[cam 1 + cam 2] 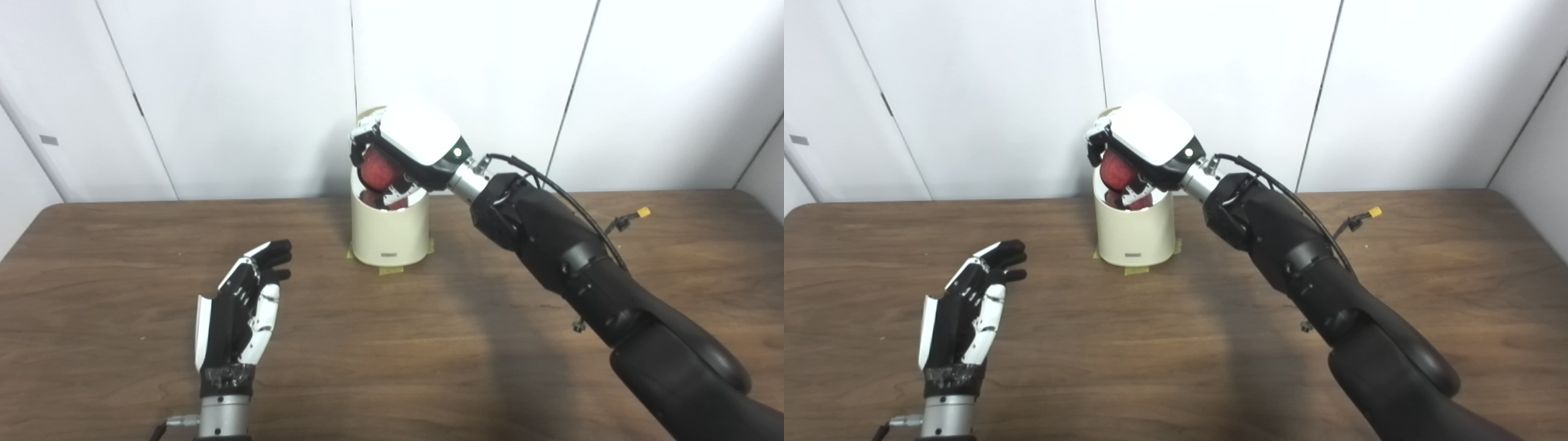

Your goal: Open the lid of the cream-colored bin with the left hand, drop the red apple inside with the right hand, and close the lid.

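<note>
Over the open cream-colored bin (389, 229), the right robot hand (407, 153) clasped the red apple (378, 169), release due next, while the left robot hand (245, 306) waited empty, fingers spread.

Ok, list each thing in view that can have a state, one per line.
Cream-colored bin: upright on the table, open at the top.
Lid: raised behind the opening.
Red apple: held over the opening.
Right robot hand: shut on the red apple.
Left robot hand: open, holding nothing.
</note>
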`<action>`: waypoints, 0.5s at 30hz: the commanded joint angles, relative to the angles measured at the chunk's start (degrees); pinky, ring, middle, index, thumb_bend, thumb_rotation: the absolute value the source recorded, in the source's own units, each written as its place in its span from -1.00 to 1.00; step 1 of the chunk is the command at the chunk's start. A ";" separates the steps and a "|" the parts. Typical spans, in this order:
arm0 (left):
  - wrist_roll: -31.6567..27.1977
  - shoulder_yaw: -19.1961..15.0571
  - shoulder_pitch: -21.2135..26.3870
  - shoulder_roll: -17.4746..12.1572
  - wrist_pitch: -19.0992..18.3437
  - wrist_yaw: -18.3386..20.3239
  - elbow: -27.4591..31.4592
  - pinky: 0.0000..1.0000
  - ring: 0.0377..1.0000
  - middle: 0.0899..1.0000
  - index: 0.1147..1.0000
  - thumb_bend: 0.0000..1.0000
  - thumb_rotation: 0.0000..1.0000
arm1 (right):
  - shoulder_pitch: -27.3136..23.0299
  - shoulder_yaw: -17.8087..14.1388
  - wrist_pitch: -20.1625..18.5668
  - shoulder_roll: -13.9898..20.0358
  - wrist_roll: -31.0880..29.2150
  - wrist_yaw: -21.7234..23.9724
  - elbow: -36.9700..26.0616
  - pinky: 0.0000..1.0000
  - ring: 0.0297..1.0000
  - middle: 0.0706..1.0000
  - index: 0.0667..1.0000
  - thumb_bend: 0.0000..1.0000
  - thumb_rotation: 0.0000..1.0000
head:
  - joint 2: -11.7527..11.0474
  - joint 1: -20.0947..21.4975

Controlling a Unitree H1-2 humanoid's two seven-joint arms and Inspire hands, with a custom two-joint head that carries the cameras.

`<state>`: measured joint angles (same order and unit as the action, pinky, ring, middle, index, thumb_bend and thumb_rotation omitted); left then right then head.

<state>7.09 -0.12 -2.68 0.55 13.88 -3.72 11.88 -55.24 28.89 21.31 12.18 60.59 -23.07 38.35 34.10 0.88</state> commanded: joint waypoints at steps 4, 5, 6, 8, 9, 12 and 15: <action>-0.41 0.29 0.63 0.27 1.38 0.03 1.46 0.42 0.53 0.51 0.41 -0.61 0.19 | -2.71 -1.04 -4.81 1.10 -1.02 3.14 -3.77 -0.19 -0.05 0.06 -0.15 0.03 -1.00 | 0.05 0.05; -0.24 0.28 0.69 0.26 1.65 -0.04 1.32 0.41 0.53 0.51 0.41 -0.60 0.18 | -2.57 -1.07 -5.09 1.20 -1.28 3.79 -4.20 -0.18 -0.02 0.05 -0.15 0.03 -0.99 | 0.04 0.06; -0.16 0.28 0.74 0.24 1.80 -0.07 1.22 0.40 0.52 0.50 0.41 -0.60 0.18 | -2.44 -1.11 -5.33 1.27 -1.47 4.31 -4.58 -0.16 -0.01 0.09 -0.12 0.03 -0.85 | 0.04 0.06; -0.38 0.30 0.77 0.23 1.64 0.02 1.21 0.40 0.52 0.50 0.40 -0.60 0.18 | -2.21 -1.19 -5.44 1.42 -1.72 4.81 -5.13 -0.14 0.02 0.13 -0.10 0.04 -0.74 | -0.01 0.06; -0.41 0.30 0.76 0.23 1.49 0.06 1.25 0.41 0.52 0.50 0.40 -0.60 0.18 | -2.13 -1.20 -5.41 1.47 -1.82 4.88 -5.28 -0.12 0.04 0.14 -0.10 0.04 -0.71 | -0.01 0.06; -0.24 0.35 0.77 0.25 1.41 0.04 1.33 0.41 0.52 0.50 0.40 -0.61 0.17 | -1.92 -1.26 -5.32 1.68 -2.03 5.28 -5.73 -0.10 0.06 0.16 -0.10 0.04 -0.70 | -0.03 0.05; 0.17 0.32 0.83 0.26 1.44 -0.11 1.22 0.41 0.52 0.50 0.40 -0.61 0.17 | -1.80 -1.34 -4.75 1.84 -2.33 5.10 -5.74 -0.09 0.07 0.17 -0.09 0.04 -0.69 | -0.01 0.05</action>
<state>7.02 -0.08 -2.69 0.54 13.88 -3.65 11.87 -54.14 28.75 17.22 12.93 59.46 -17.09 34.44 34.01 0.88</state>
